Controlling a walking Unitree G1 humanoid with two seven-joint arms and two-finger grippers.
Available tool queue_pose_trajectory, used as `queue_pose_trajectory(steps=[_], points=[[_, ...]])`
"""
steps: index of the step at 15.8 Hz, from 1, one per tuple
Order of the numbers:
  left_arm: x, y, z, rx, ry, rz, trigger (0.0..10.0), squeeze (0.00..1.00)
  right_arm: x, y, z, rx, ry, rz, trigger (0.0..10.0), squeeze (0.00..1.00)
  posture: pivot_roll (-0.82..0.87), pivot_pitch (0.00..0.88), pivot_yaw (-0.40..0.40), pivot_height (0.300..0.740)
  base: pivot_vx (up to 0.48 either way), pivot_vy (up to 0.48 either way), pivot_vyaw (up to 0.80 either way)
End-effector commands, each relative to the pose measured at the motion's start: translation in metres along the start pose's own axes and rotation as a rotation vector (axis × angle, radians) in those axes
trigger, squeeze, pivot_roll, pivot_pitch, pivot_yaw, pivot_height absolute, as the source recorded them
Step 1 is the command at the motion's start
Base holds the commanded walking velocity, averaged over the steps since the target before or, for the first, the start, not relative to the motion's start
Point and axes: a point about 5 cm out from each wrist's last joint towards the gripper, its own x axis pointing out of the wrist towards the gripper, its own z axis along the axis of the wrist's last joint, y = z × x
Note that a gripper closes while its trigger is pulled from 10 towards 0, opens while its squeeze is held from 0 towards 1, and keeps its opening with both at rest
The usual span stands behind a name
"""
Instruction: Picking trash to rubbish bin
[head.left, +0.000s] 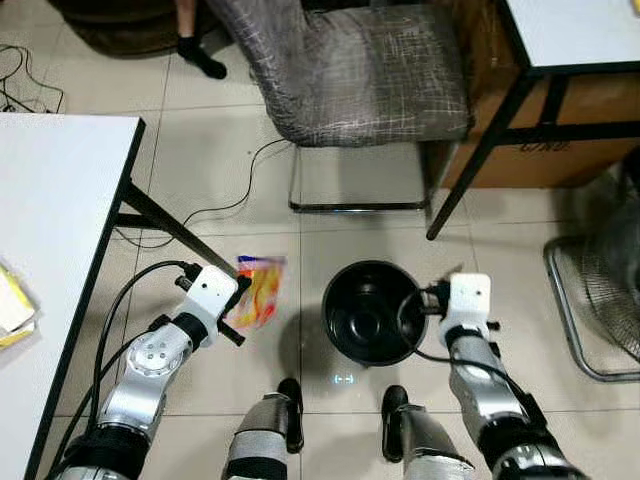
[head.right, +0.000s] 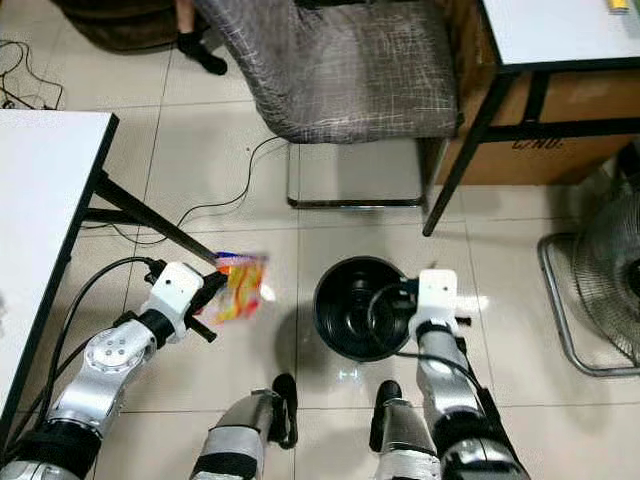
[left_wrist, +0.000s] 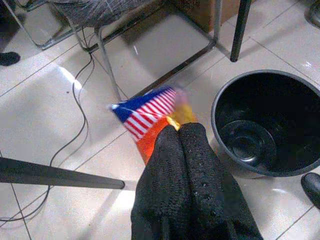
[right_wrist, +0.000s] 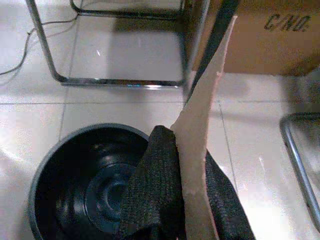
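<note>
A round black rubbish bin (head.left: 330, 300) stands on the tiled floor just in front of my feet. My left gripper (head.left: 238, 300) hangs to the bin's left, shut on an orange and yellow snack wrapper (head.left: 260, 288) with a blue, red and white striped end (left_wrist: 150, 111); its fingers (left_wrist: 172, 150) pinch the wrapper's left side. At the bin's right rim, my right gripper (head.left: 432, 297) is shut on a thin beige strip of torn card (right_wrist: 200, 125), which sticks up beyond the fingers (right_wrist: 150, 185). The bin's inside (right_wrist: 70, 175) looks bare.
A grey chair (head.left: 350, 70) on a chrome frame stands behind the bin. A white table (head.left: 50, 200) with a black slanted leg is on the left. On the right are a second table's black legs (head.left: 485, 150), a cardboard box (head.left: 570, 130) and a floor fan (head.left: 600, 300). A cable (head.left: 225, 200) trails across the floor. A person's socked foot (head.left: 203, 60) is at the back.
</note>
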Motion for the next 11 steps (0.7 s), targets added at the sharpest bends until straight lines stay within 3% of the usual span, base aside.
queue_pose_trajectory(steps=[1, 11], points=[[-0.008, -0.001, -0.009, -0.013, 0.042, -0.005, 10.0, 0.0, -0.003, 0.008, -0.008, -0.009, 0.034, 0.041, 10.0, 0.0, 0.37, 0.411, 0.095, 0.74, 0.0, 0.0, 0.0], [-0.011, -0.01, -0.011, -0.023, 0.077, -0.05, 10.0, 0.0, 0.001, 0.03, -0.004, 0.016, 0.033, 0.11, 10.0, 0.0, 0.37, 0.411, 0.093, 0.74, 0.0, 0.0, 0.0]])
